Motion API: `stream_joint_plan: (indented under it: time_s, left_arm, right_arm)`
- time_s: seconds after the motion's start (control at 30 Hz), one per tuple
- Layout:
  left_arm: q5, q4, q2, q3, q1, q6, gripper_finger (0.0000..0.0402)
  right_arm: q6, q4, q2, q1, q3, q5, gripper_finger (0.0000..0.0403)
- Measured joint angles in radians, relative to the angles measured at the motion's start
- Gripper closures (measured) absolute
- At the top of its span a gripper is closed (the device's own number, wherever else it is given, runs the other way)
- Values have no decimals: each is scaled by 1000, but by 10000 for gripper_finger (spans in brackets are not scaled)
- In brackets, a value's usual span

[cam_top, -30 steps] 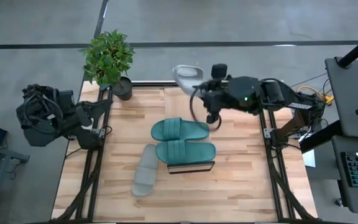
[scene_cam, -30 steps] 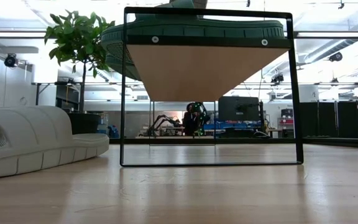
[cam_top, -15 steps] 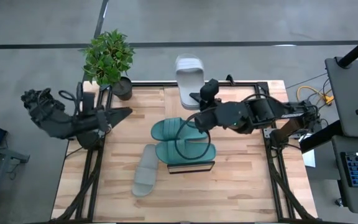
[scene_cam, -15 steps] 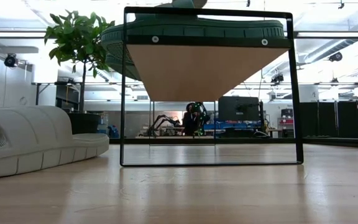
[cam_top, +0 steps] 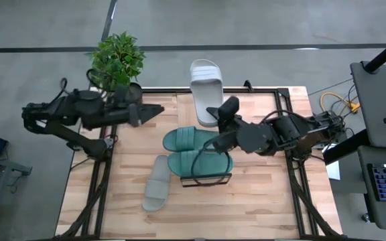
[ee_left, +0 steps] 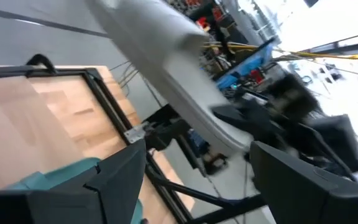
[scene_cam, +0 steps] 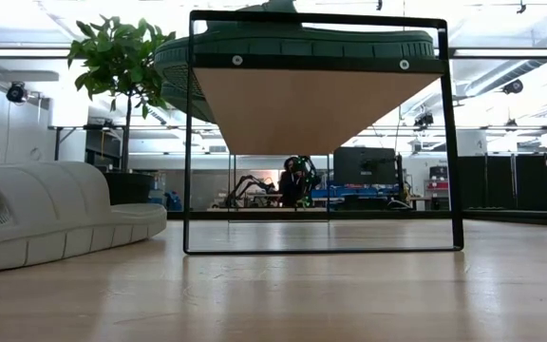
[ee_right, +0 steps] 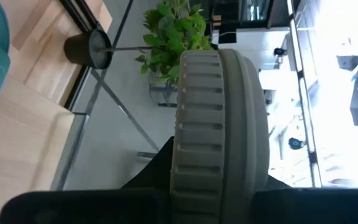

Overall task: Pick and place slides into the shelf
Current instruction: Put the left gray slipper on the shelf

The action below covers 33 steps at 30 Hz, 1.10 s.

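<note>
Right gripper (cam_top: pixel 214 117) is clamping the heel end of a pale grey-beige foam slide sandal with a ribbed strap (cam_top: pixel 204 90) in the high view, holding it out past the far edge of the butcher-block table (cam_top: pixel 260 194), probably so it clears what is already stowed before being brought in. Below it, the low rack with a thin black metal frame (cam_top: pixel 206 179) is carrying the two teal-green foam slides (cam_top: pixel 194 140) side by side on top, so its upper level looks full. A second pale grey-beige slide (cam_top: pixel 157 183) is lying on the table just beside the rack's left end, waiting its turn. The left gripper (cam_top: pixel 158 111) is reaching over the table's far left corner near a potted green plant (cam_top: pixel 116 61), fingers spread and empty. In the low view, the rack's wood plank (scene_cam: pixel 302 104) is showing from beneath with open space under it, and the resting pale slide (scene_cam: pixel 55 214) is sitting to one side. In the left wrist view, that arm's fingers (ee_left: pixel 120 180) are standing wide apart, with the carried slide (ee_left: pixel 166 68) beyond them. In the right wrist view, the slide's grooved sole is standing upright mid-frame, so the hold appears firm.
</note>
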Motion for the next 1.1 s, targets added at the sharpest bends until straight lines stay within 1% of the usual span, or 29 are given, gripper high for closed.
stream_joint_plan:
  time_s: [0.1, 0.2, 0.27, 0.37, 0.43, 0.47, 0.63, 0.83, 1.0, 1.1]
  left_arm:
    - [72, 3, 5, -16, 82, 3, 128]
    - [160, 67, 10, -51, 168, 1, 128]
    - [230, 153, 21, -84, 210, 1, 128]
    - [349, 342, 47, -134, 252, -2, 128]
    - [406, 420, 71, -153, 273, -21, 128]
    - [421, 431, 84, -158, 280, -33, 128]
    - [457, 429, 137, -180, 286, -80, 128]
    - [457, 524, 176, -182, 302, -88, 128]
    - [455, 577, 183, -184, 314, -104, 128]
    - [457, 575, 176, -187, 314, -107, 128]
  right_arm:
    - [-23, 2, 0, 20, 0, 12, 355]
    - [-25, 18, 0, 34, 0, 16, 356]
    - [-27, 20, 0, 38, 0, 19, 356]
    - [-27, 20, 0, 37, 0, 19, 356]
    - [-27, 20, 0, 36, -1, 20, 356]
    - [-27, 20, 0, 36, -1, 20, 356]
    - [-26, 20, 0, 36, -1, 45, 356]
    - [-19, 21, -4, 35, -1, 60, 356]
    - [-20, 16, -1, 36, -6, 37, 356]
    - [-20, 16, 0, 34, -12, 37, 356]
